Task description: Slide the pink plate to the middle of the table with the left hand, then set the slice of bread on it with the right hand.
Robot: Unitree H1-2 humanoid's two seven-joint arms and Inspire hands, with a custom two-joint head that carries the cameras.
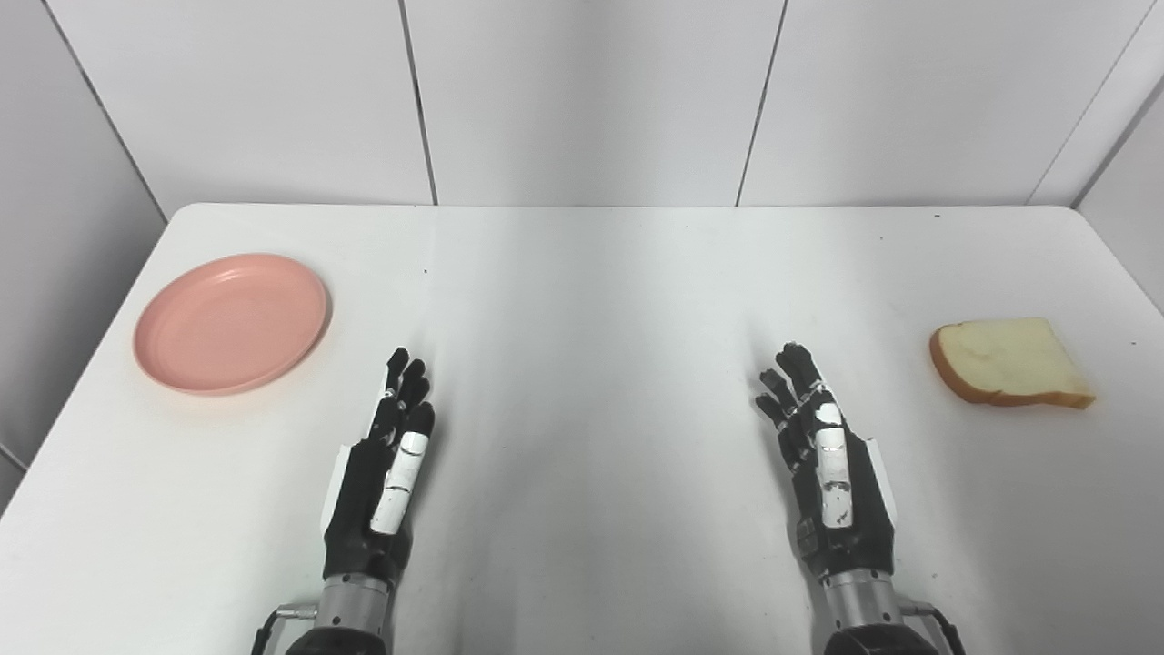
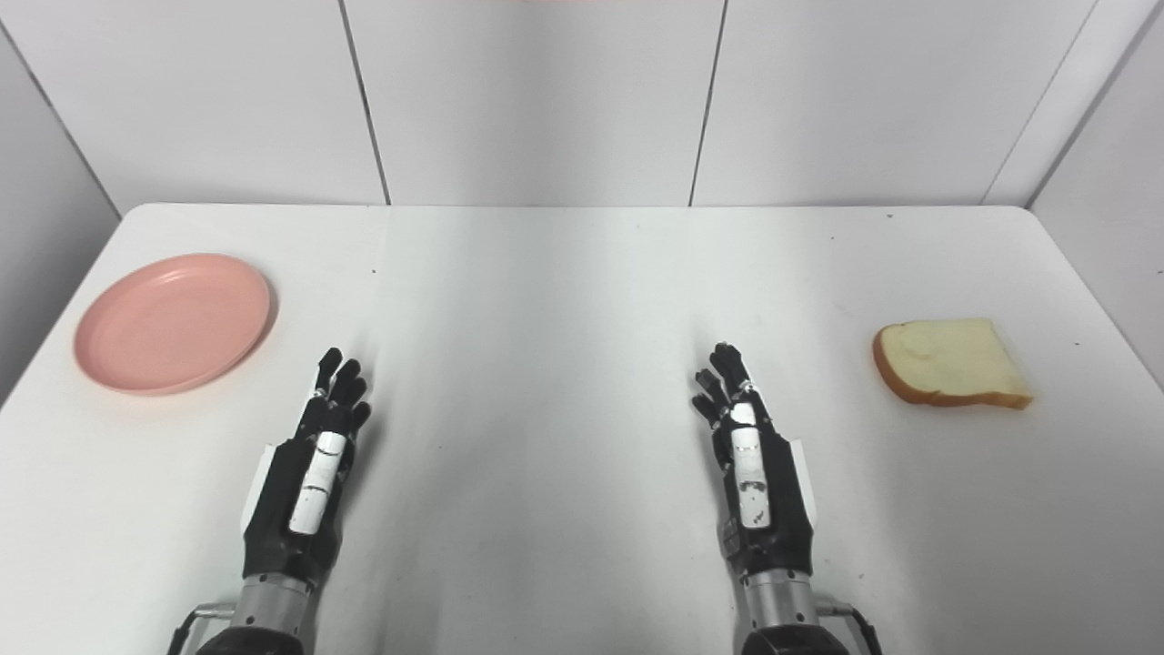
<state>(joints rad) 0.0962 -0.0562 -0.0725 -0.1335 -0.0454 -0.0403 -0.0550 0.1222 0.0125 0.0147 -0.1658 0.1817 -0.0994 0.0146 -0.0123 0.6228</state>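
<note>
A round pink plate of smooth matte plastic (image 1: 232, 323), shallow with a raised rim, lies empty near the left edge of the glossy white surface (image 1: 591, 300). A slice of bread (image 1: 1009, 362), pale and soft with a brown crust, flat on one end and rounded on the other, lies far right. The black and white left hand (image 1: 386, 464) and the right hand (image 1: 823, 455) hover between them, fingers stretched and a little apart, holding nothing. Both arms are cut off by the bottom edge. White wall panels (image 1: 582, 91) stand behind.
</note>
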